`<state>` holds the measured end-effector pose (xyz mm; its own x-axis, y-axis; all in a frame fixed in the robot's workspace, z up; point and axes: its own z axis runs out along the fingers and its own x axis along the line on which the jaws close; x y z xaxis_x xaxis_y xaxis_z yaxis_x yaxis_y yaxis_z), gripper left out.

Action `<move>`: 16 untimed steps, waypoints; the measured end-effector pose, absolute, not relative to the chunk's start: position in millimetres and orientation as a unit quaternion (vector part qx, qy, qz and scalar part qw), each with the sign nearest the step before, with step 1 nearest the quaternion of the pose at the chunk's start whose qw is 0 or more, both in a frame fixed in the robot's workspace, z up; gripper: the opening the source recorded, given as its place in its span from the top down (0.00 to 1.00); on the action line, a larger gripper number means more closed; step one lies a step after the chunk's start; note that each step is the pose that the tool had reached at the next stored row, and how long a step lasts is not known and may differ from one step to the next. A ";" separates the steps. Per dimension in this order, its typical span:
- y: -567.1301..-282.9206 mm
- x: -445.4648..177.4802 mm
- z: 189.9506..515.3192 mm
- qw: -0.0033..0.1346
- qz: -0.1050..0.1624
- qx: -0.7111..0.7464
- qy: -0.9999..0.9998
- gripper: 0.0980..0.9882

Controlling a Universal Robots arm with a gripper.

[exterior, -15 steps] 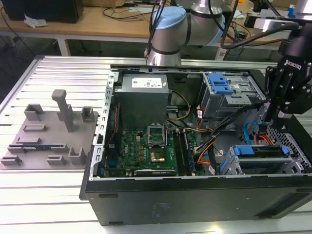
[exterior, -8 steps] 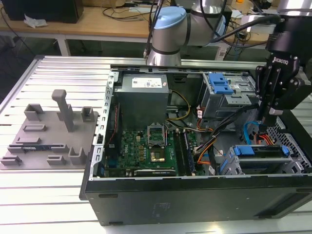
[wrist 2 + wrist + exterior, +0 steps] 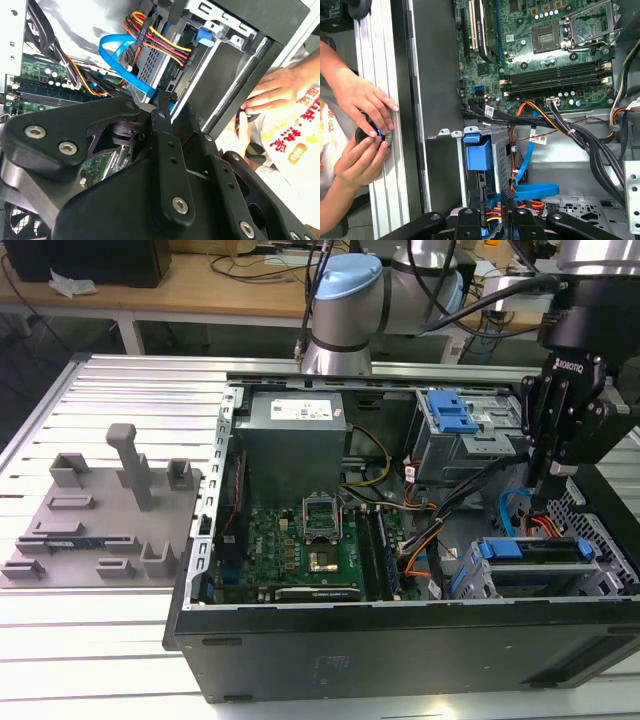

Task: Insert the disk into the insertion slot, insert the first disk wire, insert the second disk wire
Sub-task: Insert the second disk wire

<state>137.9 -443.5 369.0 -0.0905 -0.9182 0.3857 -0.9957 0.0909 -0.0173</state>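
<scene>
Gripper [image 3: 548,478] part open and empty, above the flat blue cable [image 3: 532,190]. Disk [image 3: 535,550] seated in the insertion slot [image 3: 600,585].

A robotics lab or workshop: an open black desktop computer case [image 3: 400,640] lies on a ribbed aluminium-profile table [image 3: 90,640], beside a grey plastic fixture tray [image 3: 100,530], with a cable-strewn wooden workbench [image 3: 200,290] behind.

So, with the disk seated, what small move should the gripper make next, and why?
Probably ease the gripper down toward the rear end of the disk: the disk already sits in the insertion slot, and the blue data cable seems to end at the part-open gripper, hovering just above that end.
</scene>
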 end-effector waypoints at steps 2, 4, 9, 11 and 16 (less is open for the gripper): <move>-443.5 137.9 368.8 0.141 0.138 0.661 -0.725 0.77; -443.5 137.9 368.4 0.141 0.137 0.661 -0.724 0.77; -443.5 138.1 367.3 0.141 0.138 0.666 -0.720 0.77; -443.5 138.1 366.9 0.142 0.137 0.669 -0.717 0.77; -443.5 138.0 365.0 0.142 0.137 0.674 -0.712 0.77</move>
